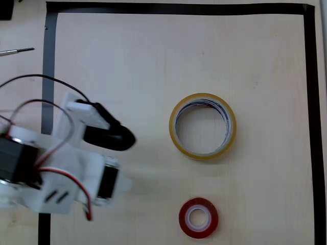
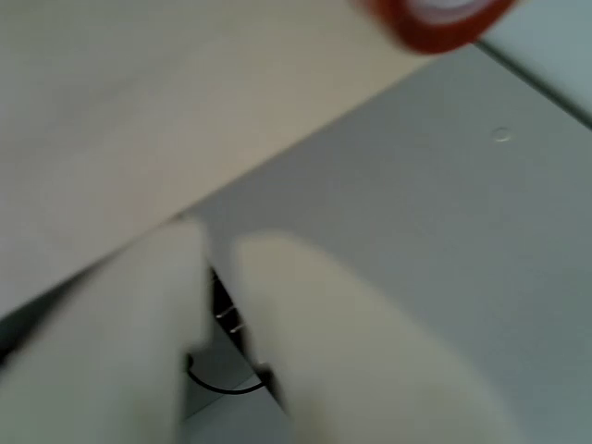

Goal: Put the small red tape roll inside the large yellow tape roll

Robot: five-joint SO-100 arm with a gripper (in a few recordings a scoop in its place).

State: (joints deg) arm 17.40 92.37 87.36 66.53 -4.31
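Overhead view: the large yellow tape roll (image 1: pixel 203 126) lies flat on the wooden table (image 1: pixel 153 61), its hole holding nothing but bare table. The small red tape roll (image 1: pixel 199 218) lies below it, apart. The gripper (image 1: pixel 120 181) sits far left of the yellow roll. Wrist view: blurred fingers (image 2: pixel 314 324) nearly pressed together, pinching nothing; the red roll (image 2: pixel 435 23) sits at the top edge.
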